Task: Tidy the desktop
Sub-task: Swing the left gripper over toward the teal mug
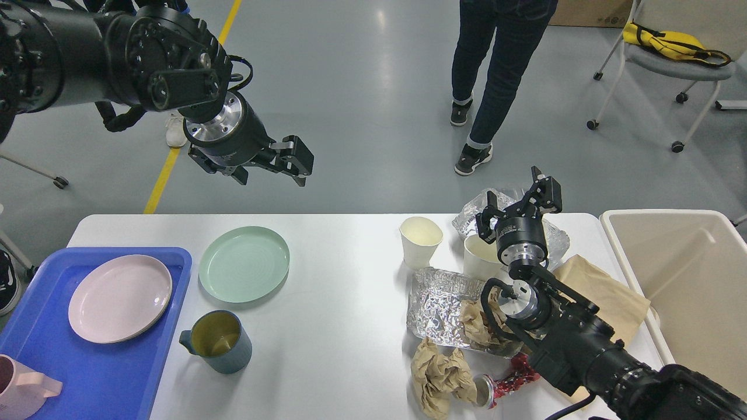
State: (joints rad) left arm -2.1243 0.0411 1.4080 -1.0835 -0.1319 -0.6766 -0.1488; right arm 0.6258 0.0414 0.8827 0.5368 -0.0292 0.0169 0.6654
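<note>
The white desktop (338, 280) spans the view. On its left stand a green plate (244, 263) and a dark blue mug (217, 340). A blue tray (93, 373) holds a pink plate (119, 297) and a pink cup (20, 388). On the right lie two white paper cups (420, 239), foil trays (443, 303), crumpled brown paper (440, 376) and a crushed red can (505, 382). My left gripper (295, 166) is open and empty, high above the table's far edge. My right gripper (519, 204) is open and empty above the second paper cup (480, 258) and crumpled foil.
A beige bin (688, 280) stands at the table's right end. A flat brown paper bag (607, 297) lies next to it. A person (496, 76) stands beyond the table. A wheeled chair (671, 64) with a yellow bag stands at the far right.
</note>
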